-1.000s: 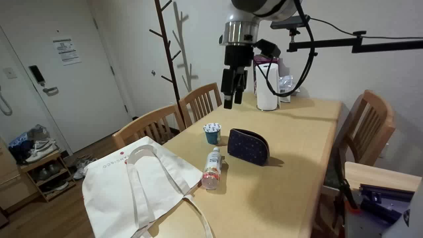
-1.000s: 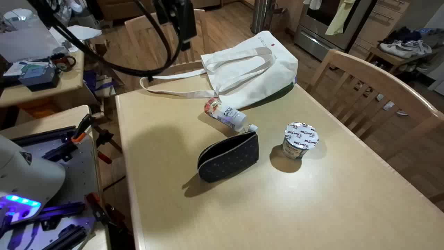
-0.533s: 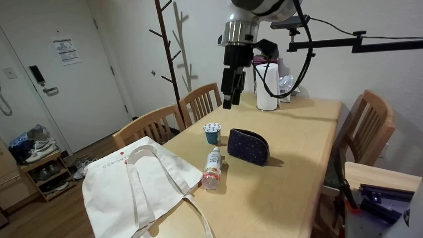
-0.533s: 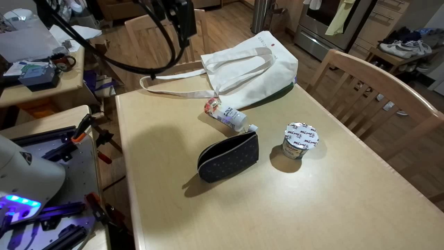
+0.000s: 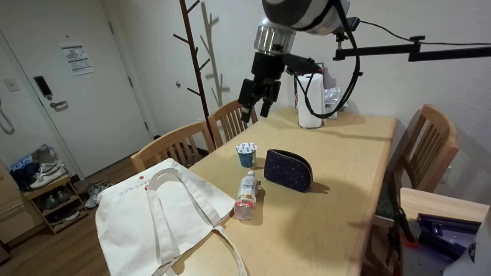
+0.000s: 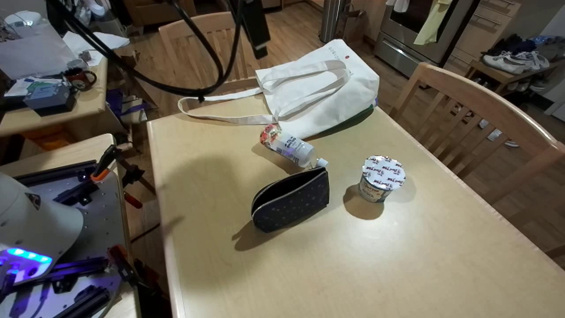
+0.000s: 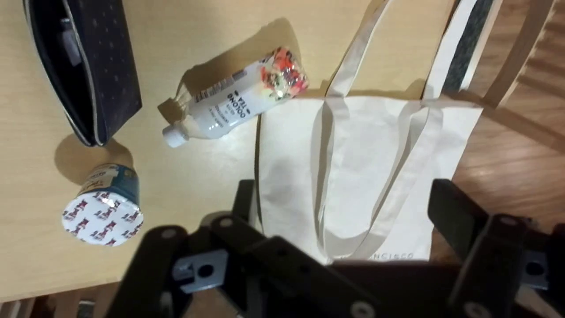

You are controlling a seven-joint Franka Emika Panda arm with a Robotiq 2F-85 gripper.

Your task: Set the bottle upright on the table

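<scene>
The clear bottle (image 5: 246, 195) with a reddish-pink band and pale cap lies on its side on the light-wood table (image 5: 326, 230). In an exterior view (image 6: 289, 146) its cap end is close beside the dark pouch and its base is by the white tote bag. In the wrist view the bottle (image 7: 238, 99) lies up and left of the jaws, with its cap to the left. My gripper (image 5: 255, 114) is high above the table, apart from everything. In the wrist view the gripper (image 7: 342, 190) is wide open with nothing between its fingers (image 7: 452, 212).
The white tote bag (image 7: 287, 163) lies over the table's edge beside the bottle's base. The open dark pouch (image 5: 288, 170) and a lidded cup (image 6: 380, 179) stand near the bottle's cap. A paper towel roll (image 5: 310, 101) stands farther along the table. Chairs (image 5: 168, 143) line the sides.
My gripper has tilted and shifted left in an exterior view, and its two fingers now show spread apart there. The bottle, pouch, cup and bag have not moved.
</scene>
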